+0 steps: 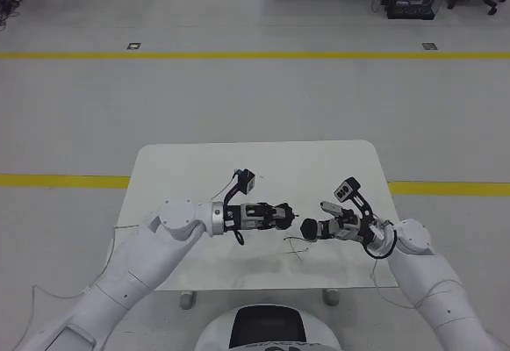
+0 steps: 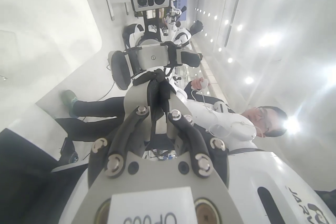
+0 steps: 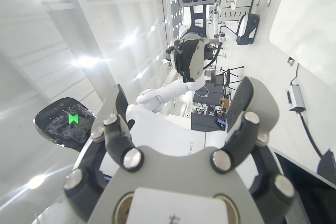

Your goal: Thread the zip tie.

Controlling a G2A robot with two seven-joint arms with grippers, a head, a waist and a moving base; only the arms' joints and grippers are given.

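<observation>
1. The zip tie point(image 1: 296, 247) shows in the top view as a thin dark strand against the white table point(image 1: 193, 167). It sits near the table's front edge, just below the gap between the two grippers. It's too fine to tell whether it lies flat or hangs from anything.
2. The left gripper point(image 1: 290, 215) is just above that strand in the top view, held over the middle of the table and pointing across at the other arm. In its own wrist view the left gripper point(image 2: 157, 86) has its dark fingers point(image 2: 153, 96) pressed together. I can't make out whether anything is pinched between them.
3. The right gripper point(image 1: 307, 229) faces it nose to nose, close but with a sliver of daylight between the two.
4. From the right wrist view, the right gripper point(image 3: 182, 86) has its fingers point(image 3: 237, 101) spread wide apart with nothing between the pads. The left gripper shows straight ahead through that opening.
5. Both arms come in from the near side of the table, elbows out and wrists turned inward.
6. Beyond the table is pale floor, crossed by a yellow line point(image 1: 53, 181).
</observation>
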